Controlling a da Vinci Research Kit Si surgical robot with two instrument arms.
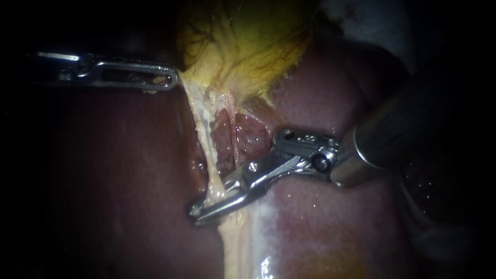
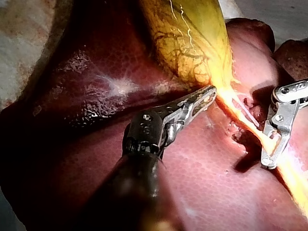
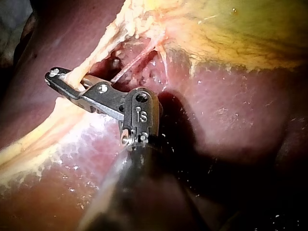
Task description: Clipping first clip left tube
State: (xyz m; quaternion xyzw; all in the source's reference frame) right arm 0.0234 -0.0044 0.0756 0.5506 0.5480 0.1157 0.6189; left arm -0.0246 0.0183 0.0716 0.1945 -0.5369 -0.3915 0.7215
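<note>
The yellow gallbladder [image 1: 248, 41] lies above the dark red liver [image 1: 119, 170]. Two pale strands run down from it: the thicker left tube [image 1: 205, 139] and a thinner right tube [image 1: 233, 135]. My right instrument [image 1: 195, 213] comes in from the right with its long jaws across the left tube low down, closed on it from both sides. In the right wrist view the tube [image 3: 91, 60] passes between those jaws [image 3: 49, 75]. My left instrument [image 1: 174, 78] is shut on the gallbladder's lower edge and holds it taut. The left wrist view shows both the left instrument [image 2: 211, 91] and the right instrument [image 2: 267, 163].
Raw, glistening liver bed [image 1: 248, 137] shows between the two tubes. A pale fatty band [image 1: 235, 248] continues below the right instrument's jaws. The right instrument's thick shaft [image 1: 392, 129] fills the right side. A pale cloth [image 2: 29, 29] lies beyond the liver.
</note>
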